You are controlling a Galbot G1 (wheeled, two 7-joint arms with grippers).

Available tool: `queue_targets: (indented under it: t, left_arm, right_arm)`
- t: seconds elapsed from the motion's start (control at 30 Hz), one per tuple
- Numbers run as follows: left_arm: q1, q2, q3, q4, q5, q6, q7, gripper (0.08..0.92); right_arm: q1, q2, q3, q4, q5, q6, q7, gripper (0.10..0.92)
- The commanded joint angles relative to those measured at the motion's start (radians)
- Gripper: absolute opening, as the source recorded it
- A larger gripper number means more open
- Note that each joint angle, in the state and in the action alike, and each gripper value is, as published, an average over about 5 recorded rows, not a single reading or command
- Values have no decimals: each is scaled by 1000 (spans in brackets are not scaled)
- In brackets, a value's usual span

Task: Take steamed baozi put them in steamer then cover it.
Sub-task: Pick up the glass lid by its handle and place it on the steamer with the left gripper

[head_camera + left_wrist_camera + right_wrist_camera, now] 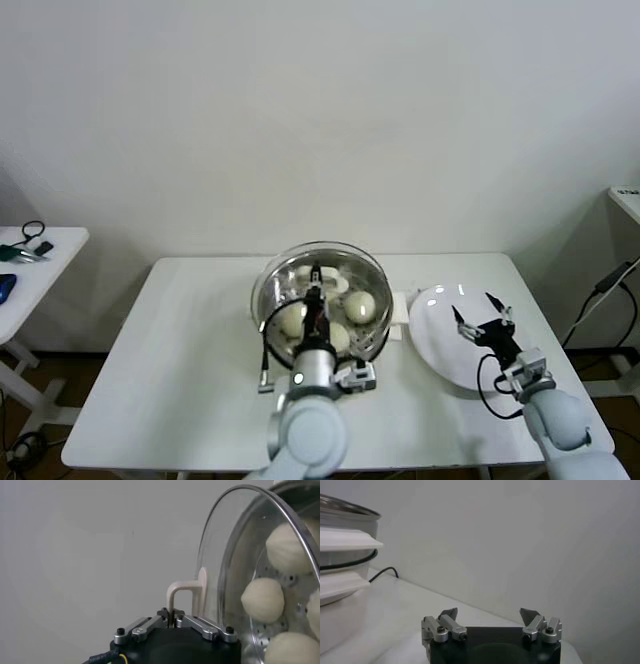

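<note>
Head view, left gripper (316, 291): we see it above the steamer (375, 325), jaws clamped together on the white handle (186, 594) of the glass cover (322, 250).
Step in hand: we judge this the covering step; the baozi (360, 305) already lie in the basket under the gripper.
Cover's pose: its rim sits over the basket rim; a round disc with no long axis, the handle pointing up into the gripper.
Next move: we would check the lid is seated level, then part the jaws and lift straight off.
Right gripper (482, 316): idle over the white plate (430, 345), fingers wide apart, nothing held.
</note>
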State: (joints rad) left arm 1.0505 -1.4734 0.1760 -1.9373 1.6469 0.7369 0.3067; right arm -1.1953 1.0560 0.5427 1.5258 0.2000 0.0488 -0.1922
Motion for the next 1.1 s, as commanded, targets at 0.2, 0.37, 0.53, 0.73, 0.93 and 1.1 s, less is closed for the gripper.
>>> queue_targets:
  t: [0.2, 0.37, 0.53, 0.73, 0.93, 1.1]
  left_arm:
    - [-25, -56, 20, 126, 36, -6, -5, 138]
    - [-24, -56, 21, 138, 38, -10, -2, 138]
    - [-29, -53, 18, 145, 40, -13, 1, 138]
    - [-33, -51, 11, 152, 54, -20, -3, 138]
    - [-31, -48, -2, 160, 67, -27, -13, 138]
    - [-25, -41, -10, 153, 72, -32, -9, 138]
  right_arm:
    - [-5, 4, 8, -7, 3, 7, -8, 823]
    - [-7, 5, 10, -8, 3, 9, -9, 823]
    - [-11, 5, 12, -6, 3, 10, -10, 823]
    - [-14, 7, 16, -5, 1, 13, -14, 823]
    - [-19, 8, 20, -4, -1, 16, -19, 823]
    - [-20, 9, 23, -7, -3, 18, -23, 823]
